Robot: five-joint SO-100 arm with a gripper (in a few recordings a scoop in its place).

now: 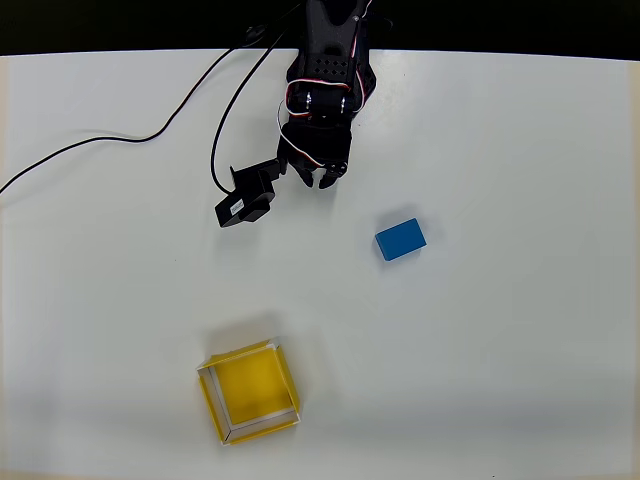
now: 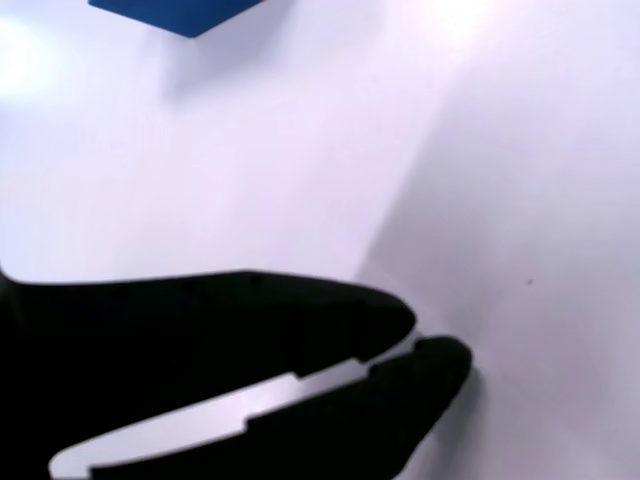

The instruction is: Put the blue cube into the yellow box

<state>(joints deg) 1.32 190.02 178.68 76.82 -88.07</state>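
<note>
Blue cube point(image 1: 400, 239) lies flat on the white worktop point(image 1: 520, 330), right of centre in the overhead view, turned slightly off square to the worktop edges. Nothing touches it. In the wrist view a corner of the same block point(image 2: 175, 14) shows at the top edge, with its shadow on the surface below.

Yellow box point(image 1: 212, 402) sits toward the lower left of the overhead view, well apart from the cube, rotated a little, open side up. Pale rims on thin yellow walls; floor bare.

Black arm point(image 1: 325, 80) reaches in from the top edge of the overhead view. Pincer point(image 1: 318, 176) points down at the worktop, up and left of the cube and clear of it. Pincer is clenched and empty: in the wrist view its two dark fingers point(image 2: 250, 310) meet at the tips point(image 2: 415, 345), a thin sliver of light showing between them further back.

Small black camera module point(image 1: 245, 203) sits off the arm's side, left of the pincer in the overhead view. Black cable point(image 1: 150, 135) trails across the upper left of the worktop.
</note>
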